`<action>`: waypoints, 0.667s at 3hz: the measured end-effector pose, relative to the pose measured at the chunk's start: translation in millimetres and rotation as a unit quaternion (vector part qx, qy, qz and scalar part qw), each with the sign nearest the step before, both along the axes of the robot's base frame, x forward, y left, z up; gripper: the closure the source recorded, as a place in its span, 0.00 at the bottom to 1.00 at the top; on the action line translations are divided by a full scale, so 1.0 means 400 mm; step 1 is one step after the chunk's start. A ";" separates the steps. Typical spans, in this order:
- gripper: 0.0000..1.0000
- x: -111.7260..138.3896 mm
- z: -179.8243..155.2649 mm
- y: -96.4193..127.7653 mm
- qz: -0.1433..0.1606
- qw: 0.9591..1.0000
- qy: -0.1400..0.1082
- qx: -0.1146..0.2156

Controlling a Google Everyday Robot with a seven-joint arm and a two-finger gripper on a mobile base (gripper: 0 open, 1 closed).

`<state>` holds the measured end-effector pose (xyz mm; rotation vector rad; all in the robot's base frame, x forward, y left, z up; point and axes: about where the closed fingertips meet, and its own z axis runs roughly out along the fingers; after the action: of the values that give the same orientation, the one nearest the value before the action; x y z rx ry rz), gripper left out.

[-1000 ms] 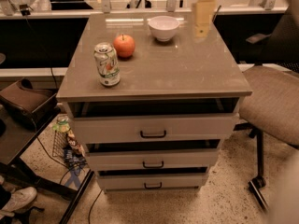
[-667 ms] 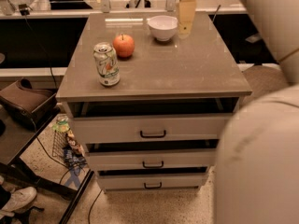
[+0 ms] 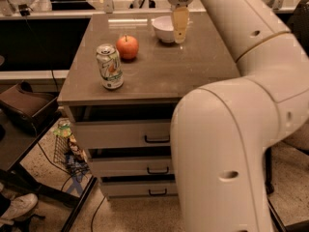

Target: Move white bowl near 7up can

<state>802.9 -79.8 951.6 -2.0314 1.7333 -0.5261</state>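
The arm (image 3: pixel 227 144) now fills the right side of the camera view, its thick links sweeping from the lower foreground up to the far edge of the counter (image 3: pixel 183 71); a second ago only a little of it showed at the right. That tells of a reach across from the right toward the back of the counter. The can (image 3: pixel 110 66) stands upright near the front left corner, where it stood before, and the bowl (image 3: pixel 163 29) sits at the back, well apart from the can and no nearer to it than it was. The apple (image 3: pixel 127 47) lies between the two, closer to the can, also unmoved. The gripper (image 3: pixel 179 33) has travelled leftward: a second ago it hung to the right of the bowl with bare counter between them, and now it hangs at the bowl's right rim, overlapping it in this view. Whether it touches the rim or is still clear of it cannot be told, nor whether the jaws are open or closed. I judge the grasp to be not yet made. The carry forward and left, past the apple to the can, remains to be done.
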 end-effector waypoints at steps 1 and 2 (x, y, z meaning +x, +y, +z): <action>0.00 0.021 -0.014 -0.002 -0.004 1.000 -0.001 0.000; 0.00 0.045 -0.046 -0.026 -0.004 1.000 0.002 0.013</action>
<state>821.0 -90.2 933.2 -2.0105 1.7411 -0.5013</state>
